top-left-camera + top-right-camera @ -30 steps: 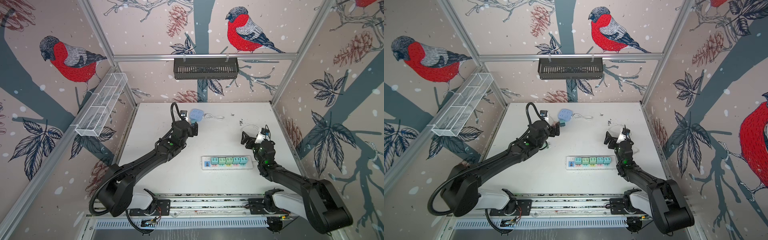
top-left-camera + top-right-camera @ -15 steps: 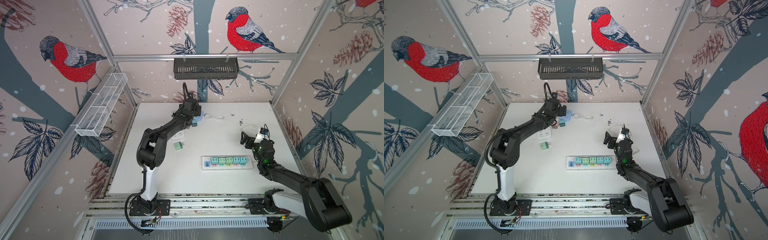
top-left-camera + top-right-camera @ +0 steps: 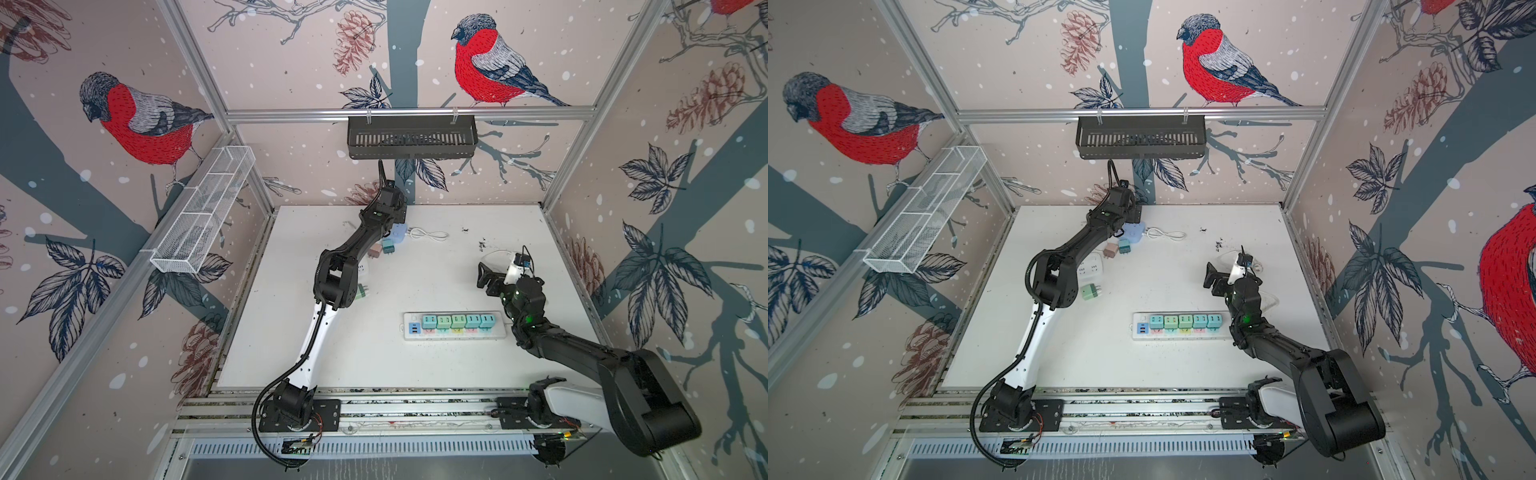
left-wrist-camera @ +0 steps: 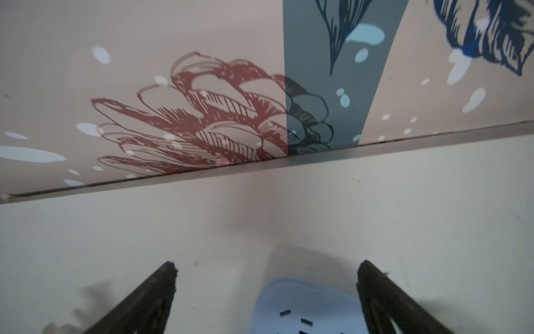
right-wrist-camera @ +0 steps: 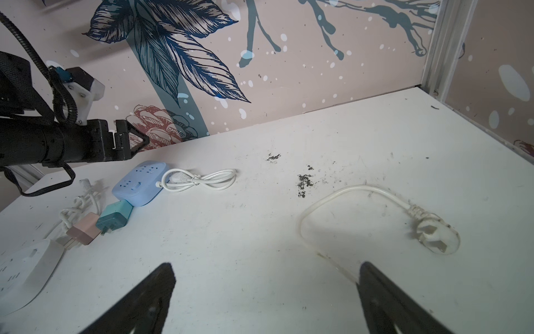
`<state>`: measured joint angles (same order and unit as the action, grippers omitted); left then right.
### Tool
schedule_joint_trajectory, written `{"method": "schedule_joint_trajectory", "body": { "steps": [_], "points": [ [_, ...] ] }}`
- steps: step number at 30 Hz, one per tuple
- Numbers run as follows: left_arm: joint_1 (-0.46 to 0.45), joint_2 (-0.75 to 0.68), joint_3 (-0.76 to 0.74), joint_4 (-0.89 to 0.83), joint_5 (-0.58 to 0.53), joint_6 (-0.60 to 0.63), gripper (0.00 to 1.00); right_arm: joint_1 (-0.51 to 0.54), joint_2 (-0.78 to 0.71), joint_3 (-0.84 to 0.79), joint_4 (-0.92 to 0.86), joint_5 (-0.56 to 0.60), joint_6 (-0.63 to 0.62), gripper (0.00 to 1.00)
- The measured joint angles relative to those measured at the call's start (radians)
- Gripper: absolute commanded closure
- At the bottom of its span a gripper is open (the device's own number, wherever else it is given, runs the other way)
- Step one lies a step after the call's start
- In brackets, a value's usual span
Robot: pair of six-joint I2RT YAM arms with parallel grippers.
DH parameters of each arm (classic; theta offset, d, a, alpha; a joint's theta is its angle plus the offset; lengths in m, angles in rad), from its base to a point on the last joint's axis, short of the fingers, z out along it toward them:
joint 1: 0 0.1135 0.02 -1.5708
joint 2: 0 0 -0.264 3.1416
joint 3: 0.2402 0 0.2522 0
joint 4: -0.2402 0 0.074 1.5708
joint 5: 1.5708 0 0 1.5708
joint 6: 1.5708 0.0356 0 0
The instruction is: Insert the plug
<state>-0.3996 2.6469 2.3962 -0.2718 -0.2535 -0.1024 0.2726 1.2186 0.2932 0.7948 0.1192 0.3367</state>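
Both top views look down from high above onto the whole counter (image 3: 374, 365). Wrist views sit low, facing the rear wall (image 5: 289, 72); both show the blue socket block (image 4: 318, 297).

The left arm (image 3: 316, 332) rises from its base, bends sharply at the elbow and stretches far forward, with the forearm nearly level. The left pincer (image 4: 265, 266) points ahead, its jaws spread wide and gripping nothing. The right arm (image 3: 561, 345) lies low and folded, its wrist turned toward the middle. The right pincer (image 5: 265, 264) is likewise wide apart and empty.
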Motion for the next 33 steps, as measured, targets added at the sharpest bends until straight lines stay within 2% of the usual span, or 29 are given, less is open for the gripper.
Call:
{"method": "schedule_joint_trajectory", "body": {
  "steps": [5,11,17,23,33],
  "points": [
    [0.027,0.040,0.007,0.001,0.135,-0.032,0.04,0.002,-0.003,-0.001,0.000,0.001,0.000,0.00],
    [0.042,0.060,0.009,0.000,0.276,-0.086,0.12,0.014,0.011,0.008,-0.002,0.001,-0.008,0.00],
    [0.043,0.063,-0.015,0.011,0.420,-0.134,0.15,0.018,0.011,0.010,-0.004,0.008,-0.023,0.00],
    [0.042,-0.005,-0.157,0.064,0.543,-0.195,0.16,0.019,0.013,0.012,-0.006,0.011,-0.023,0.00],
    [-0.026,-0.249,-0.610,0.271,0.537,-0.308,0.17,0.020,0.008,0.011,-0.008,0.012,-0.023,0.00]
  ]
}}
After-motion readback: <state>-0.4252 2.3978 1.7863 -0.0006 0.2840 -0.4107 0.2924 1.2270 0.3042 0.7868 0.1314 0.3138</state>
